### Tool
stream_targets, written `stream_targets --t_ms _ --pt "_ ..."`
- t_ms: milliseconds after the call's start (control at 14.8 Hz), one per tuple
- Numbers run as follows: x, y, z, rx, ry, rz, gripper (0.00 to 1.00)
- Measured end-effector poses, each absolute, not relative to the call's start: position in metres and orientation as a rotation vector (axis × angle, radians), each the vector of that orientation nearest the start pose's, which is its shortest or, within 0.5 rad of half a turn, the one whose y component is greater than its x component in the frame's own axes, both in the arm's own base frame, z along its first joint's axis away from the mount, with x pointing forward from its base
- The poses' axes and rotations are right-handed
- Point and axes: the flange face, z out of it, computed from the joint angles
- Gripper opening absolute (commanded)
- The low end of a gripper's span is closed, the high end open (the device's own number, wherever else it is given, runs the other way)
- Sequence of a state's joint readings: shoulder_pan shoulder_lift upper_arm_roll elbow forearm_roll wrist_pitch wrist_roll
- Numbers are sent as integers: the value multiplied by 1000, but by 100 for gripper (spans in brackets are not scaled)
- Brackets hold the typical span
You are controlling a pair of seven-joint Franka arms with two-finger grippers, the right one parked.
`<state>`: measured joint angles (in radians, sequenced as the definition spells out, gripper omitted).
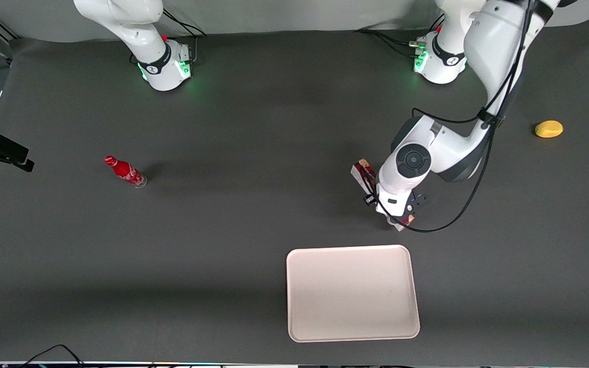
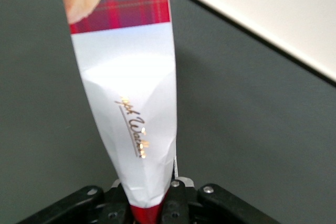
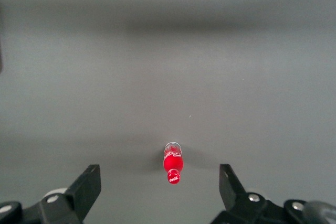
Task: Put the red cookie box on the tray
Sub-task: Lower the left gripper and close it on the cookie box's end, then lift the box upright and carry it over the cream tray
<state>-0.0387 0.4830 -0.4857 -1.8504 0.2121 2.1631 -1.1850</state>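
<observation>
The red cookie box [image 1: 363, 171] is a long carton, white in the middle with dark red tartan ends [image 2: 131, 93]. My left gripper [image 1: 395, 210] is shut on it around its middle, and the wrist and hand hide most of it in the front view. In the left wrist view the fingers [image 2: 181, 198] pinch the box's sides at the gripper [image 2: 149, 205]. The cream-pink tray [image 1: 294, 327] lies flat and bare, nearer to the front camera than the box and apart from it. Its rounded corner [image 2: 273, 14] shows close to the box's end.
A small red soda bottle [image 1: 126, 172] lies toward the parked arm's end of the table [image 3: 173, 163]. A yellow lemon-like object [image 1: 548, 129] sits toward the working arm's end. A black cable [image 1: 453, 217] loops down from the arm beside the gripper.
</observation>
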Motion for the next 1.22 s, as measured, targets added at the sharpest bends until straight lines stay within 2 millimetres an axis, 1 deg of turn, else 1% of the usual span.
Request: stream_targets --t_ms 68,203,271,407,475,542,610,678,746,814,949,1017,1220 --pt "562 -296 313 -2949 -851 168 0" --pt "570 -305 387 -2933 -809 166 0" --pt "571 -307 422 -2943 -785 169 0" --pt "571 -305 488 -2992 -729 188 0" --pt "567 -301 518 -3014 -701 206 0" --pt "563 -297 542 -3029 -681 217 0" --pt "560 -293 561 -3042 -655 221 0" --pt "559 -289 571 -3058 -596 220 0" --pt "559 -286 574 -3077 -507 223 0" --pt "562 -282 572 -3096 -388 225 0" --pt "574 -269 564 -3129 -122 226 0" --pt "581 -263 559 -3145 -20 210 0" --pt "607 -262 539 -3172 152 93 0"
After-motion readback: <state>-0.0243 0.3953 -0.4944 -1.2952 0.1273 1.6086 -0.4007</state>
